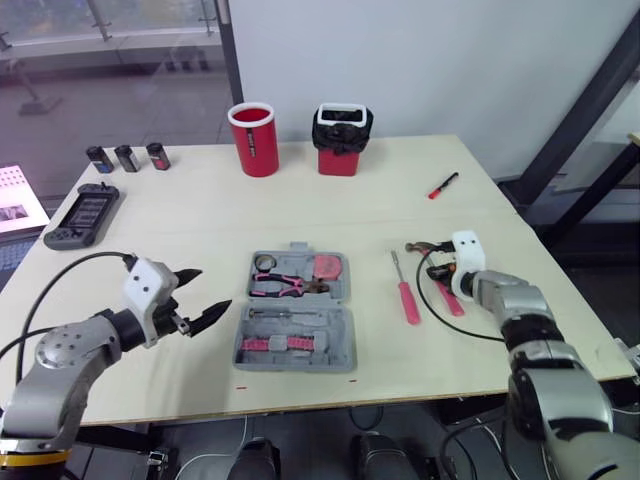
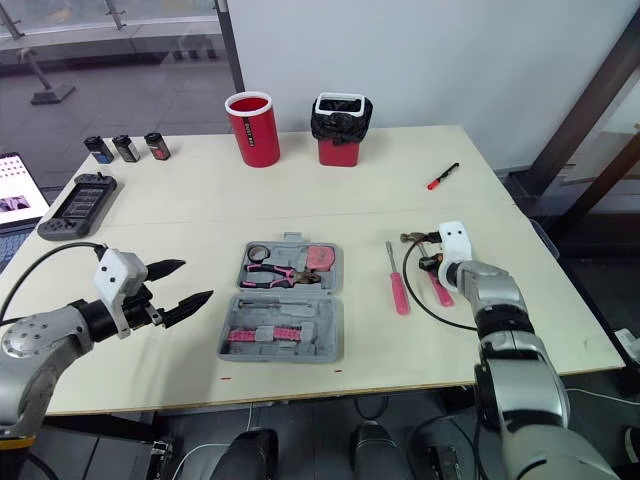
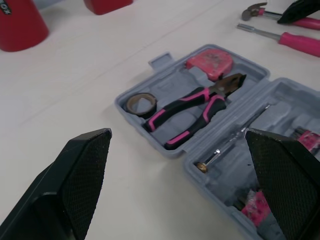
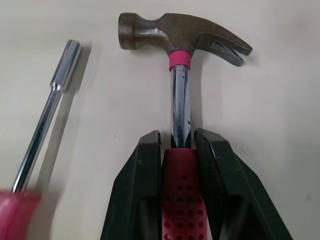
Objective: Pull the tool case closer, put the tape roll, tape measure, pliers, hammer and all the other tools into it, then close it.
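left claw (image 1: 215, 288) agape, right claw (image 4: 178, 135) — apparently — clamped

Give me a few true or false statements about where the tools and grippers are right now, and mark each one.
1. The right gripper is shut on the hammer handle. True.
2. The pliers lie outside the tool case. False: they sit inside the case.
3. The left gripper is open and empty. True.
4. The screwdriver is in the case. False: it lies on the table, between case and hammer.
5. The case is closed. False: it lies open.
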Motion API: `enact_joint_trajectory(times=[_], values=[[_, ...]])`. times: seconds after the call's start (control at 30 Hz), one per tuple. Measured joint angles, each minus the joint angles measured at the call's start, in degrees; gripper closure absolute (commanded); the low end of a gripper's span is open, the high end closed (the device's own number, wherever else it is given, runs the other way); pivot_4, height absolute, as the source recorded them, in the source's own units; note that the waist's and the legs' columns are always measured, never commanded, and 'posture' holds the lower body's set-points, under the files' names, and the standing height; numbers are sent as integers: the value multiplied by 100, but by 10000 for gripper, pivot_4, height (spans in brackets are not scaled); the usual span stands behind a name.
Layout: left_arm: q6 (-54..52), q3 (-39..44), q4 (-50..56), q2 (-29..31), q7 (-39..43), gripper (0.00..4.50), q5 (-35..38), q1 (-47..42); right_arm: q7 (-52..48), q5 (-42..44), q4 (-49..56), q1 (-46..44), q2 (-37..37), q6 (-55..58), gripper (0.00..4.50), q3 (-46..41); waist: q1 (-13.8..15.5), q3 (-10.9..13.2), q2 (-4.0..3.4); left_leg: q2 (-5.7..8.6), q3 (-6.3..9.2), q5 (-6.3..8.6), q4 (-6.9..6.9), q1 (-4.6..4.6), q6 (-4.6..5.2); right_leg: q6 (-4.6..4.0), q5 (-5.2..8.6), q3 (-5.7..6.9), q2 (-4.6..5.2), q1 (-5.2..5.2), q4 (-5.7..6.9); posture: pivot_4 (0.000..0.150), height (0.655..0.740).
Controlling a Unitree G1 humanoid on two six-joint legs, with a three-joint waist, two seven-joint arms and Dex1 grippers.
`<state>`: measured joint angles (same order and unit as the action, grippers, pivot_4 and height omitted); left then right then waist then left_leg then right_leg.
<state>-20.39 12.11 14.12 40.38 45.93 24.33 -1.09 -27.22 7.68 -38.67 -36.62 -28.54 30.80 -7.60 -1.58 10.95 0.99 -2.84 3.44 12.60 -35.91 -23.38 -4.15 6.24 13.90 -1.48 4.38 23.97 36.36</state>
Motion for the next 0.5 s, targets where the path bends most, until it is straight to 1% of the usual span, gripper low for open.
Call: enact_joint_trajectory(times=[0.1,0.27,0.33,0.4,0.5], values=[[11,-151,-191,-56,88,0,-7,-184,193,270,1756,1068,6,937,39759,-289,109,-2,2,0,5,1,2,1,1,-7,9,5,-1,-1,0,1500,7400],[106,-348,-499,-104,309,0,-10,-456,649,743,4192,2333,396,2583,39766,-703,79,-7,5,0,6,1,-6,9,1,-14,8,4,-1,-13,-1,1500,7400],[128,-474,-633,-137,411,0,-16,-566,832,873,4840,2638,623,3050,39770,-795,66,-9,6,-1,6,1,-7,11,1,-16,8,4,-1,-14,-2,1500,7400],[188,-563,-736,-192,465,0,-41,-686,986,944,5233,2798,783,3354,39772,-842,47,-9,6,-2,5,1,-7,11,1,-18,6,4,-1,-13,-3,1500,7400],[251,-706,-774,-230,504,0,-141,-820,1205,947,5478,2854,931,3591,39779,-882,50,-9,6,-1,5,1,-6,10,1,-18,6,4,-1,-13,-5,1500,7400]])
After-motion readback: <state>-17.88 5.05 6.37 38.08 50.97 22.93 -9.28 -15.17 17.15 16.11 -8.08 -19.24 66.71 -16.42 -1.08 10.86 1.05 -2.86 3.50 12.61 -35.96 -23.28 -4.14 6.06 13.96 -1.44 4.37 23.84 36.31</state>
